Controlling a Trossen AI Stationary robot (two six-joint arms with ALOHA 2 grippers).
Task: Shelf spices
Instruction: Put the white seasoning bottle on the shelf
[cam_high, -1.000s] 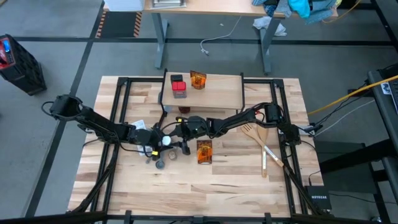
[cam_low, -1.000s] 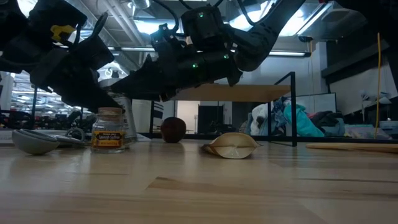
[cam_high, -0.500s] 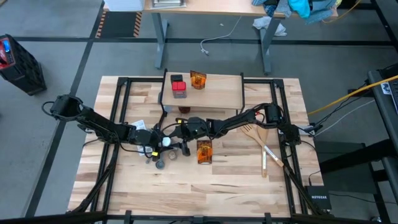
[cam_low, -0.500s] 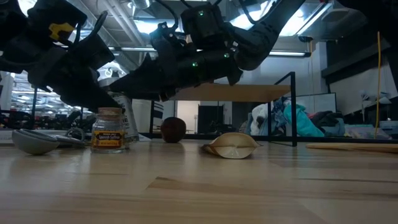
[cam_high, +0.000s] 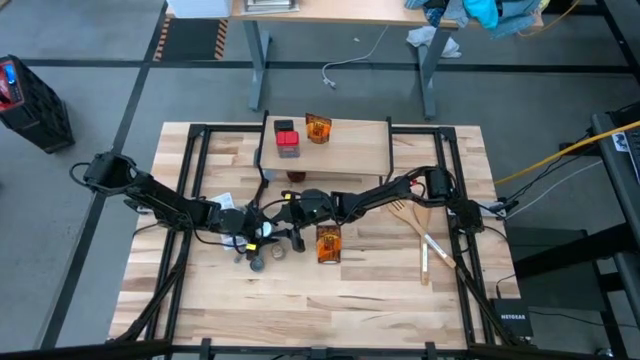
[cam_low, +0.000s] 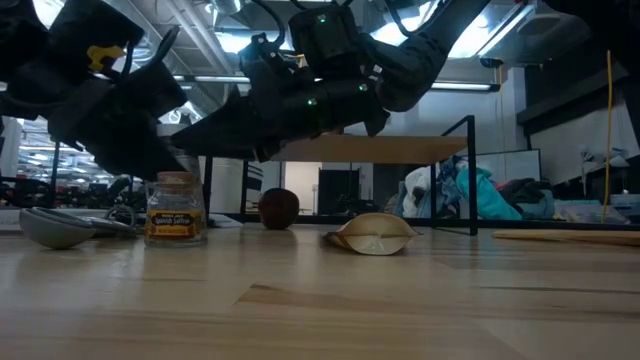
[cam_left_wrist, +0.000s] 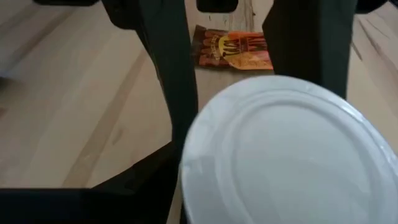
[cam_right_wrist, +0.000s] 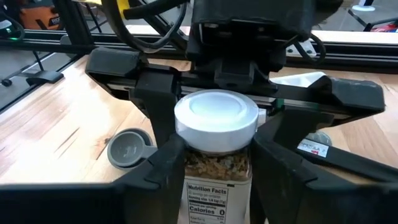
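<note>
We find the white-capped jar (cam_right_wrist: 216, 121) upright between both grippers at the table's middle: the right gripper (cam_right_wrist: 214, 165) has a finger pressed to each side of its body, pinching it, while the left gripper (cam_left_wrist: 249, 74) faces it with fingers spread either side of the cap. An orange packet (cam_high: 328, 243) lies just beside the right gripper. The shelf (cam_high: 350, 150) stands beyond both, carrying a red-topped box (cam_high: 287, 139) and another orange packet (cam_high: 318, 128).

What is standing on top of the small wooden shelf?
On the shelf stand a red-topped box, a black-topped box and an orange packet; its remaining surface is bare. What lies under it is mostly covered from above.
</note>
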